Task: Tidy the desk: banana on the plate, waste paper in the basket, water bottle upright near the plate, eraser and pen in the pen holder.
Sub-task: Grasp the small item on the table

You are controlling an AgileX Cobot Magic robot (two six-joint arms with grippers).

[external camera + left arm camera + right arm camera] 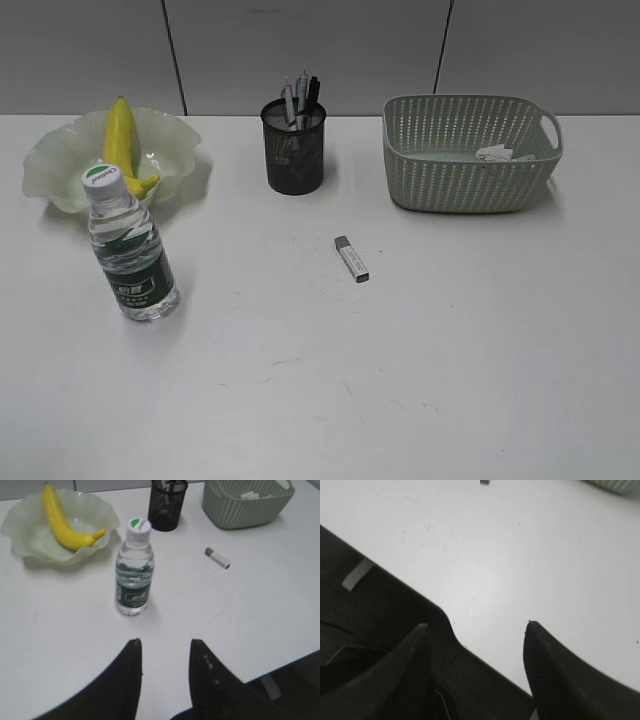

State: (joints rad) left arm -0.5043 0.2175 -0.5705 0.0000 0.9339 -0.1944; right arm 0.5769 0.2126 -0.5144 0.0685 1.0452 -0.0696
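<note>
I see the eraser [351,259] lying flat on the desk [450,350], between pen holder [294,148] and basket [470,152]. The water bottle [131,246] stands upright by the plate [60,165]. My left gripper [165,655] and right gripper [475,630] hover with fingers apart, empty.

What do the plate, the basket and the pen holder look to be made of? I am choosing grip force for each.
Plate: pale green, translucent, glossy, with a ruffled rim; probably moulded plastic, possibly glass.
Basket: matte sage-green plastic, judging by its even, moulded, perforated weave pattern.
Pen holder: black wire mesh that you can see through, seemingly metal.
</note>
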